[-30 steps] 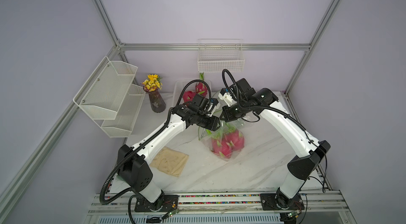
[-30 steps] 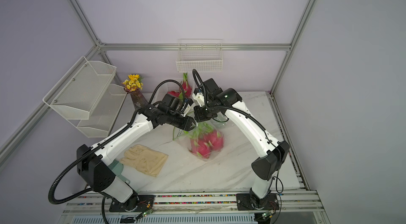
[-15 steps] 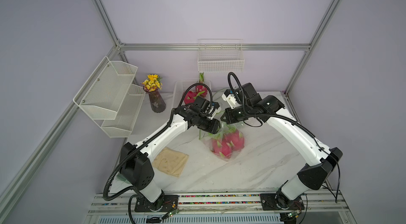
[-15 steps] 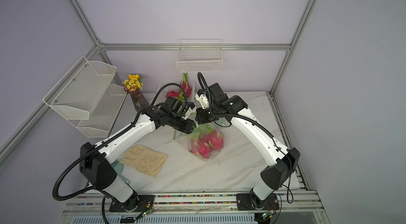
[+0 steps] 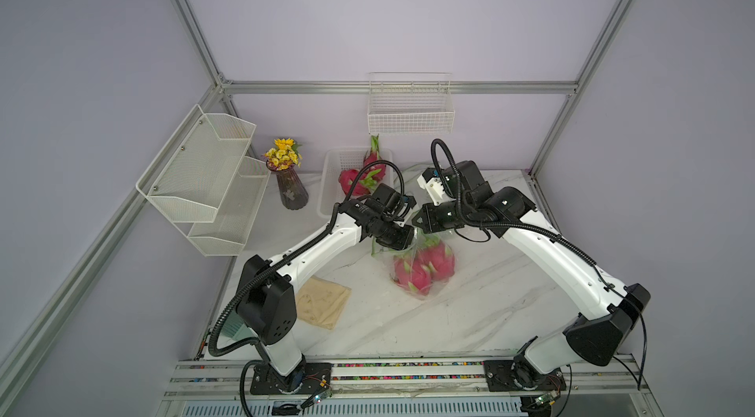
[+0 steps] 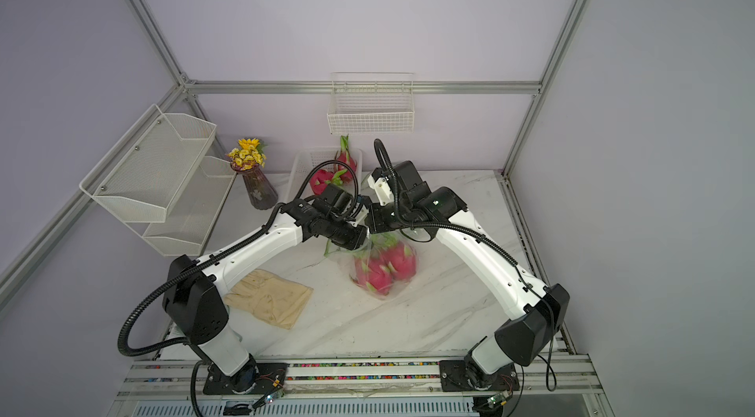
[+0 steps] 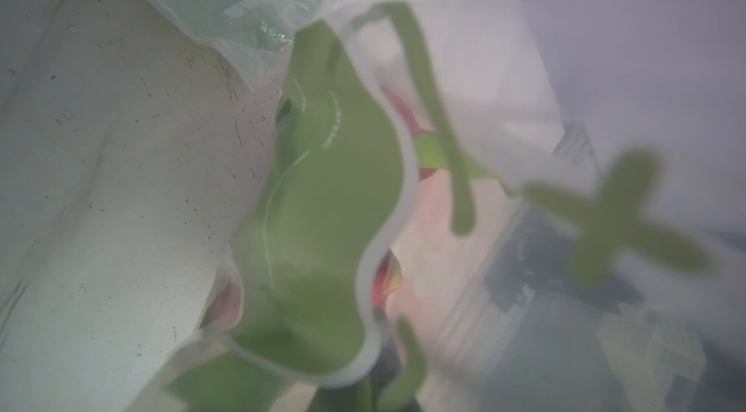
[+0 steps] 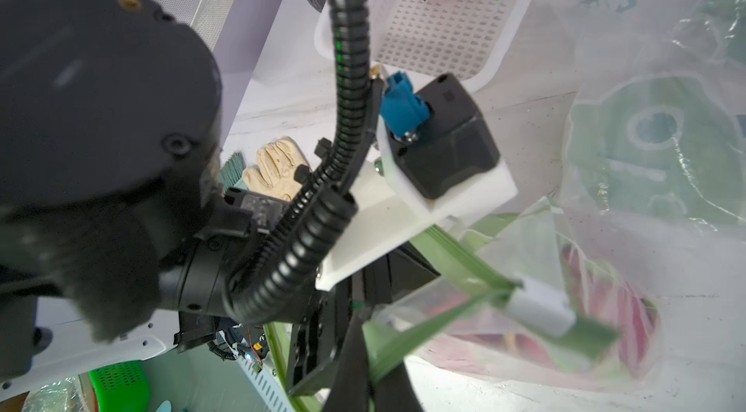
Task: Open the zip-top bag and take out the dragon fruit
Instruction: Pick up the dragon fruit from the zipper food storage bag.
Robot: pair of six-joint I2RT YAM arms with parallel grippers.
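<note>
Left gripper (image 5: pixel 408 241), right gripper (image 5: pixel 416 222): you've both clamped on the zip-top bag (image 5: pixel 423 295) mouth. Bag, dragon fruit (image 5: pixel 412 272) inside, runs lengthwise toward the table (image 5: pixel 470 329) front; arms (image 5: pixel 322 243) arch inward.

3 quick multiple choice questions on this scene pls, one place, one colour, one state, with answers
1. Where do the two magenta-pink dragon fruits outside the clear zip-top plastic bag lie? A) in the white perforated plastic basket B) on a plate C) in a drawer
2. What colour are the flowers in the dark glass vase? A) blue B) yellow C) white
3. How is the left gripper? A) wide open B) shut on the bag's top C) out of view
Answers: 1 A, both sit in it; 2 B, yellow blooms in both top views; 3 B, it pinches the green zip strip beside the right gripper.
</note>
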